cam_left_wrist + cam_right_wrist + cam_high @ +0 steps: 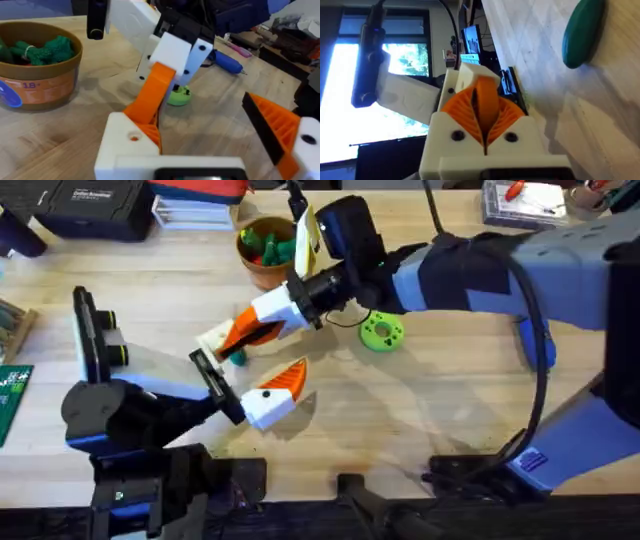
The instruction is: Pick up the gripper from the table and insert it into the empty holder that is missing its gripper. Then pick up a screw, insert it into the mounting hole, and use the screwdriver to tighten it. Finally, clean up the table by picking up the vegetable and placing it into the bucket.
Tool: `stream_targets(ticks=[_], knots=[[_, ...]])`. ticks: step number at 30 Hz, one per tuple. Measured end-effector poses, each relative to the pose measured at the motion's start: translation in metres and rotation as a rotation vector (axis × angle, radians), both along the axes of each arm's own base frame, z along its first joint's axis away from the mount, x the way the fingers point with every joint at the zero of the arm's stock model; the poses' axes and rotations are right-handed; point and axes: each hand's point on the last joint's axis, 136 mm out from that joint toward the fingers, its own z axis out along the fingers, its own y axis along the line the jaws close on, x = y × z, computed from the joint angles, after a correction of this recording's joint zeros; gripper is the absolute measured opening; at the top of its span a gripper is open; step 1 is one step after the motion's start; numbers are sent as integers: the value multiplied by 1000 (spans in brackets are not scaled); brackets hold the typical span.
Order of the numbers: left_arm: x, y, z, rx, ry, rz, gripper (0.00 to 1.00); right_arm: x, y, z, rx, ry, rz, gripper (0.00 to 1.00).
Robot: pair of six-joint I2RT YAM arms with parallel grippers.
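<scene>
The dark green vegetable (pixel 237 358) (pixel 582 32) lies on the wooden table just past the tips of my right gripper (pixel 240 335) (pixel 485 107). That gripper reaches in from the right, and its orange pads are closed on a white and orange gripper finger. My left gripper (pixel 280 390) (pixel 205 125) is open just in front of the vegetable, close beside the right gripper (pixel 150 97). The orange-brown bucket (pixel 268 250) (pixel 40 75) with green toy vegetables stands behind them. The blue screwdriver (pixel 227 62) lies on the table behind the right arm.
A lime-green disc with holes (pixel 382 332) (pixel 177 95) sits to the right of the grippers. A black and white stand (pixel 95 335) is at the left. Boxes and clutter line the far edge, and a green circuit board (pixel 12 395) lies at the left edge.
</scene>
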Motion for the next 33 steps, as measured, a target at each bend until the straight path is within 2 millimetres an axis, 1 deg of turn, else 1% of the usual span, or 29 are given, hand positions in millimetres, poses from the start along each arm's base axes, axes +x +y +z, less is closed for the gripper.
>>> stream_targets(ticks=[19, 23, 26, 29, 32, 33], knots=[[-1, 0, 0, 8, -13, -5, 986, 1, -2, 3, 25, -34, 11, 9], [-1, -1, 1, 15, -28, -10, 986, 1, -3, 6, 28, -35, 11, 30], [-1, -1, 1, 19, -33, -10, 986, 1, -3, 6, 29, -33, 14, 78], [-3, -2, 1, 19, -36, -24, 986, 1, -4, 6, 30, -33, 15, 173], [-6, -5, 1, 19, -37, -45, 986, -1, -4, 7, 35, -28, 24, 245], [-7, -5, 1, 18, -37, -49, 986, -2, -4, 8, 38, -27, 28, 285]])
